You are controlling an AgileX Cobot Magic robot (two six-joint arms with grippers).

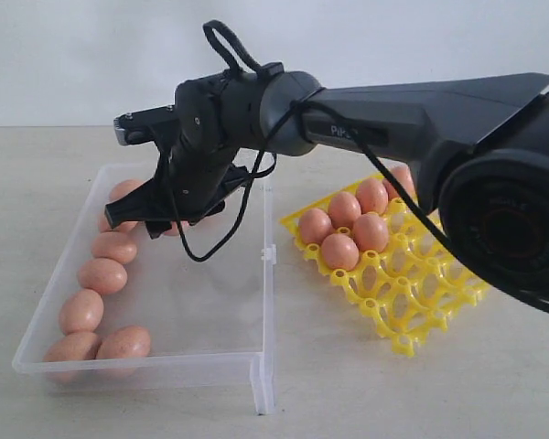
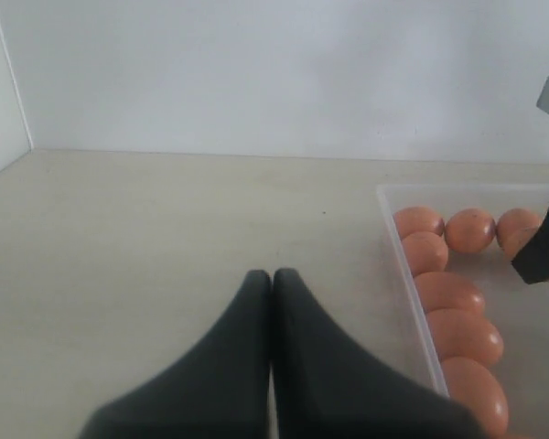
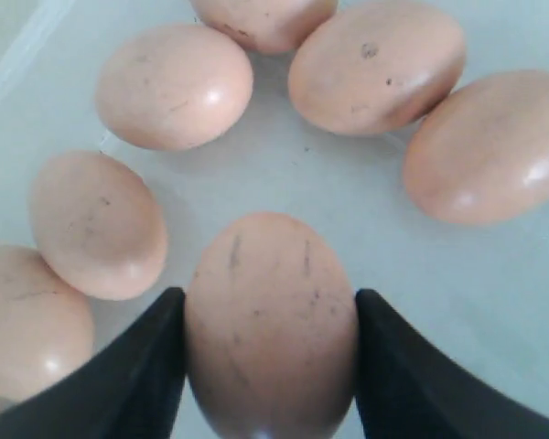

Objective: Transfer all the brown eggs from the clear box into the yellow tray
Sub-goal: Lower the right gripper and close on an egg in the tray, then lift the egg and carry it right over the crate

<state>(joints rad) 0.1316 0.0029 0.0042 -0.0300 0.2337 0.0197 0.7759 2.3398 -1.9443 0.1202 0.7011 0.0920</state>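
Note:
My right gripper (image 1: 160, 222) reaches down into the far end of the clear box (image 1: 137, 364). It is shut on one brown egg (image 3: 270, 320), with a black finger pressed to each side of the shell, right gripper (image 3: 267, 294). Several other brown eggs (image 3: 174, 87) lie around it on the box floor, and a row of them (image 1: 102, 274) runs along the box's left wall. The yellow tray (image 1: 412, 302) to the right holds several brown eggs (image 1: 340, 251) at its far end. My left gripper (image 2: 273, 274) is shut and empty over bare table, beside the box rim (image 2: 412, 293).
The right arm (image 1: 421, 110) stretches from the right across and above the yellow tray. The clear box's tall right wall (image 1: 267, 274) stands between box and tray. A pale wall (image 1: 73, 55) closes the back of the table.

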